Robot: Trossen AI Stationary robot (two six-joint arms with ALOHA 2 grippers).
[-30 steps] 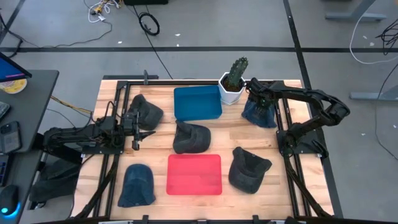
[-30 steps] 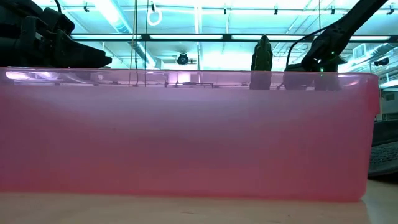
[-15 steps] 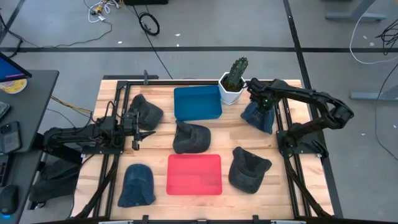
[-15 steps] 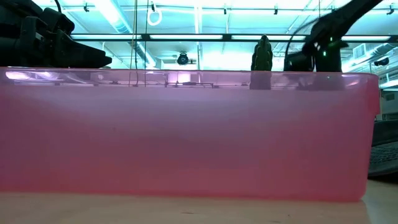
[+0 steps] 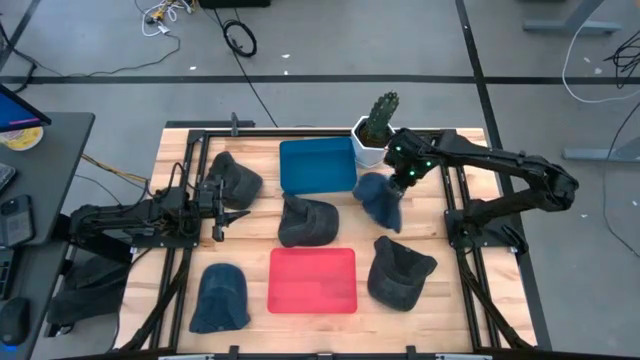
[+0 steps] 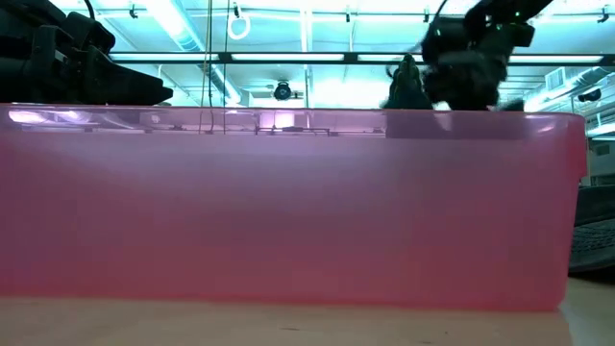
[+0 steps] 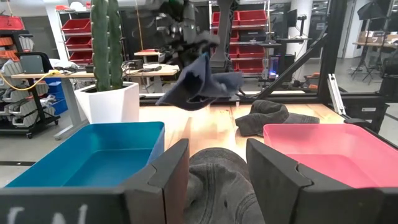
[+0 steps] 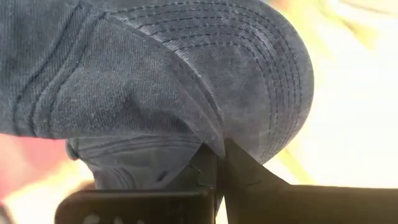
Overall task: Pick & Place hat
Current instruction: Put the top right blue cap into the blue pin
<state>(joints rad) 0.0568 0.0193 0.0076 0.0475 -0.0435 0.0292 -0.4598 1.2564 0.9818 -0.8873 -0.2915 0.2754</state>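
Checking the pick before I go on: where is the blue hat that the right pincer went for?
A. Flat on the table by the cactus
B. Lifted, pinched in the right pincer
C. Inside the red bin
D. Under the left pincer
B: the right pincer is shut on the blue hat, which hangs off the table beside the blue bin.

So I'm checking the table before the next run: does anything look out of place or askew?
Only one thing: a blue hat hangs crumpled in the air from the shut right gripper, beside the cactus pot and the blue bin. The other hats lie on the table, and nothing looks spilled or damaged.
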